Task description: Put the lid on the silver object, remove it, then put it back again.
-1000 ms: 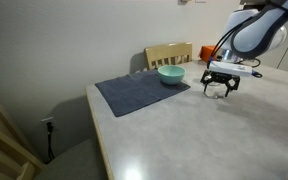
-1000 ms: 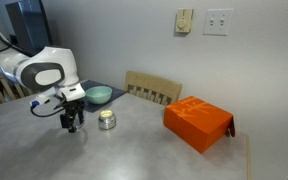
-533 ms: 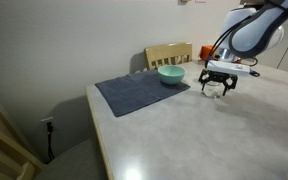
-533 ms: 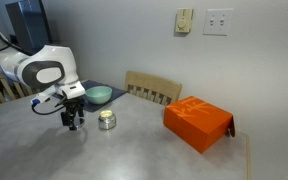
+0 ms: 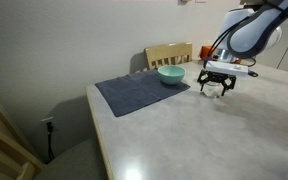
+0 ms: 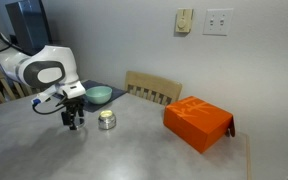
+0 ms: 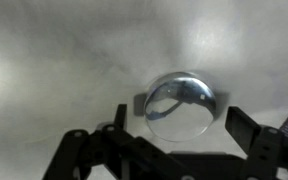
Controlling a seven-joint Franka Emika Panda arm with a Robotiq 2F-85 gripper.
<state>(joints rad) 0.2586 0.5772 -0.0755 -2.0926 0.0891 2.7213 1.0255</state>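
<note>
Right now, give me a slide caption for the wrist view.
Open pincer straddles the round silvery lid lying on the pale table.

Blurred and soft-edged in the wrist view: lid [image 7: 179,105], its surface a smear of reflections. Cut off by that view's bottom edge: body of the end effector [image 7: 176,116]. Too small to make out in an exterior view: top of the silver object [image 6: 107,120]. Cropped at top and right edges: arm [image 5: 254,30].
</note>
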